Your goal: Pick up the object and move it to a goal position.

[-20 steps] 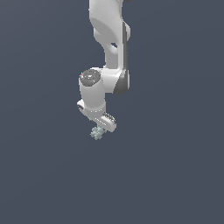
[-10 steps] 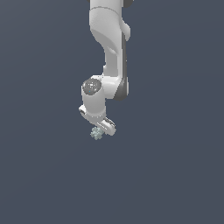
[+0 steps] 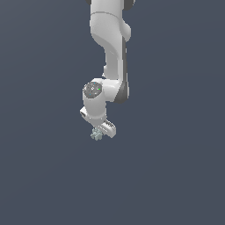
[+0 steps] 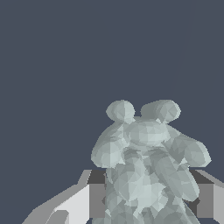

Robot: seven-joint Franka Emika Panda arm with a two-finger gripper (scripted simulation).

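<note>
Flat dark slate-blue background fills the exterior view, where the white Panda arm (image 3: 110,48) reaches down and its gripper (image 3: 99,133) holds the pale grey-green knobbly cluster (image 3: 96,135). Wrist view: the cluster (image 4: 146,166) sits clamped between grey fingers (image 4: 94,199).

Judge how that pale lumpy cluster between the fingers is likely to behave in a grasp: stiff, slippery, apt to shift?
The cluster looks rigid: its knobs hold their shape between the hand. The rounded bumps probably give only small contact patches, so it may pivot or slip. It is far smaller than the hand, so likely light.
</note>
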